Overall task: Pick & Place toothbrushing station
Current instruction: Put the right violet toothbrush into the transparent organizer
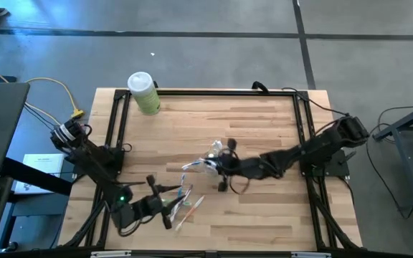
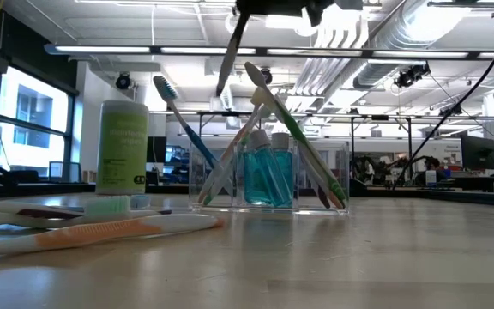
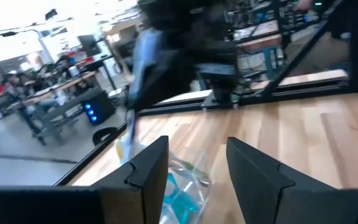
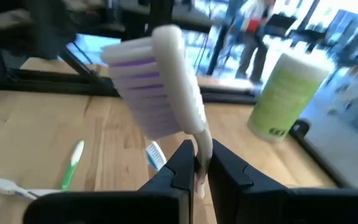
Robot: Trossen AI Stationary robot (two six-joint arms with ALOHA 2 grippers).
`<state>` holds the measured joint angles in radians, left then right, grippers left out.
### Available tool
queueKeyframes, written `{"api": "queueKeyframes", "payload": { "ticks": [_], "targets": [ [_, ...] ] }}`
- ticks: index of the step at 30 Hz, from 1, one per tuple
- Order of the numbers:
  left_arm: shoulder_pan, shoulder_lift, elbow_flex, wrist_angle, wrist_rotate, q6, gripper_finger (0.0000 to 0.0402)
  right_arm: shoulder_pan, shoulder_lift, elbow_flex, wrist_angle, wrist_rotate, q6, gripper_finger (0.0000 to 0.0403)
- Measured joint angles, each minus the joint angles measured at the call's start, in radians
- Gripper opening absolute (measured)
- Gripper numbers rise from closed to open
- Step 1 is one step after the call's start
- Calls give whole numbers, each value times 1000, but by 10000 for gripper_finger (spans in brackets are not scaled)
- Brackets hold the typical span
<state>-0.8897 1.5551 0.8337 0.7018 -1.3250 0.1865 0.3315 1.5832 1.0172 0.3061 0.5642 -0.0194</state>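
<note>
Partway done, by the look of it. Clear cup [image 2: 268, 176] already holds teal tubes [image 2: 268, 176] and several leaning brushes; more toothbrushes lie loose on the table [image 1: 264, 215], near the left gripper [image 1: 169, 211].

Right gripper [image 4: 197, 171]: fingers pinched tight on the neck of a white toothbrush [image 4: 176, 81], purple bristles up, head just ahead of the fingertips. Cup close beneath.

Left gripper: jaws apart, nothing between them, loose brushes [image 1: 188, 204] just ahead.

Farther off: pale-green bottle [image 1: 144, 93], untouched.

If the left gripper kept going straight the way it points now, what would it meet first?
Probably the clear cup holding teal tubes, low between the open left gripper fingers; depth is unclear.
</note>
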Motion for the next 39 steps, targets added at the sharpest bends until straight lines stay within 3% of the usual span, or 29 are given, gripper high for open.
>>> {"api": "queueKeyframes", "payload": {
  "ticks": [3,8,22,33,39],
  "targets": [
    [-27,0,0,2,-17,4,158,-71,33,47,-66,-84,78,18],
    [-32,0,0,-3,-23,9,158,-125,60,46,-79,-107,103,18],
    [-21,0,0,-53,-17,1,158,-176,213,44,-56,-202,199,19],
    [-23,0,0,-52,-16,-16,158,-177,206,45,-63,-190,199,162],
    [-23,0,0,-52,-16,-37,159,-143,148,45,-63,-86,95,221]
  ]
}}
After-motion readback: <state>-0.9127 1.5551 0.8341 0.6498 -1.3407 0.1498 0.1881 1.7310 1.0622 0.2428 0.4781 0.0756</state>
